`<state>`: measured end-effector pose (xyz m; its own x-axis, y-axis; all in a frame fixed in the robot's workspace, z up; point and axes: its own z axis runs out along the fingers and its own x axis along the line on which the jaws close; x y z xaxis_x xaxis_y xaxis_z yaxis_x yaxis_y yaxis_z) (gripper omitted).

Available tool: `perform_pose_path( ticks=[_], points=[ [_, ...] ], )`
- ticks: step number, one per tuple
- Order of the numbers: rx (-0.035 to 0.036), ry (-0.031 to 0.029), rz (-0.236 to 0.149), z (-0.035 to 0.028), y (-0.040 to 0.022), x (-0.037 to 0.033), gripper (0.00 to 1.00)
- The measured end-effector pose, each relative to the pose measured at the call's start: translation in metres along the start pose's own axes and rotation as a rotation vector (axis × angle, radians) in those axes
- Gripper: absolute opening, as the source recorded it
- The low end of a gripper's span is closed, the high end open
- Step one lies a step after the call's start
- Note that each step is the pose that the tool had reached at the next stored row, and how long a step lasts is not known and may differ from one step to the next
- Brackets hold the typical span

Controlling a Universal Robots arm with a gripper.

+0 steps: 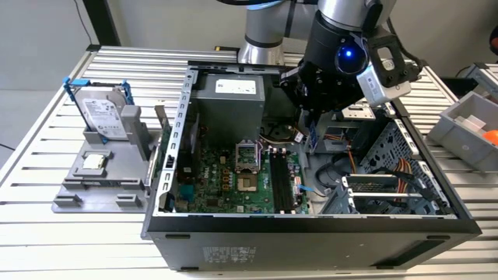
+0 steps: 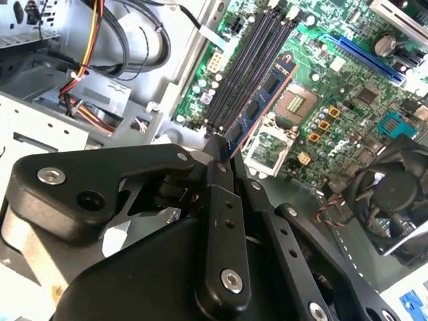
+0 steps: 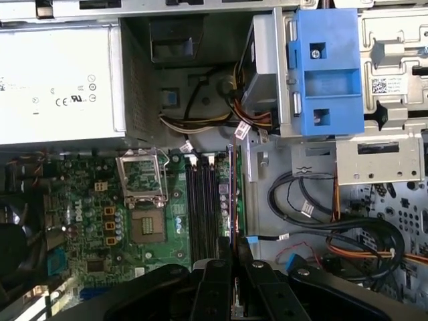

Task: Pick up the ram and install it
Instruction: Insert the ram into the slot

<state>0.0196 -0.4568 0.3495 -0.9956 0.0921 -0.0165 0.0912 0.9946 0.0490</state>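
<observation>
- The ram [image 2: 257, 107], a long narrow blue-green circuit-board stick with black chips and a copper-coloured edge, sits clamped edge-on between the black fingers of the gripper [image 2: 224, 150]; it hangs above the black memory slots [image 2: 251, 63] of the green motherboard [image 2: 348, 87], roughly parallel to them and not seated in any of them. In the first wrist view the same stick [image 3: 231, 194] appears as a thin upright line just beside the slots [image 3: 202, 207].
- At the exterior view's left, a grey plastic parts stand [image 1: 97, 175] rests on the ribbed metal table [image 1: 46, 140]. It carries a silver hard drive in a blue frame [image 1: 100, 108], standing upright, and a small square silver processor chip [image 1: 93, 161] lying flat below it.
- In the middle, the open black desktop computer case [image 1: 311, 230] lies on its side, with the grey power supply box [image 1: 230, 102] at its far end and the motherboard [image 1: 225, 186] on its floor, its empty silver processor socket [image 1: 247, 154] beside the slots [image 1: 281, 184].
- Above the case, the black gripper [image 1: 309, 137] of the silver robot arm [image 1: 342, 14] reaches down inside, its fingers pressed tight on the stick [image 1: 311, 143].
- Toward the exterior view's right, orange and black cables [image 1: 389, 175] run through the grey drive cage [image 1: 412, 151], and a grey plastic bin [image 1: 467, 131] sits beyond the case.
</observation>
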Motion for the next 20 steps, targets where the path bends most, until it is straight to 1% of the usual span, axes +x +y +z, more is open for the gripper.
perform_pose_path(
  ticks=[15, 18, 20],
  points=[
    [0.0009, -0.0001, 0.000, 0.0265, -0.0019, 0.0005, 0.00],
    [0.0010, 0.0004, 0.000, 0.0294, -0.0024, 0.0005, 0.00],
    [0.0026, 0.0013, 0.000, 0.0294, -0.0024, 0.0005, 0.00]
  ],
)
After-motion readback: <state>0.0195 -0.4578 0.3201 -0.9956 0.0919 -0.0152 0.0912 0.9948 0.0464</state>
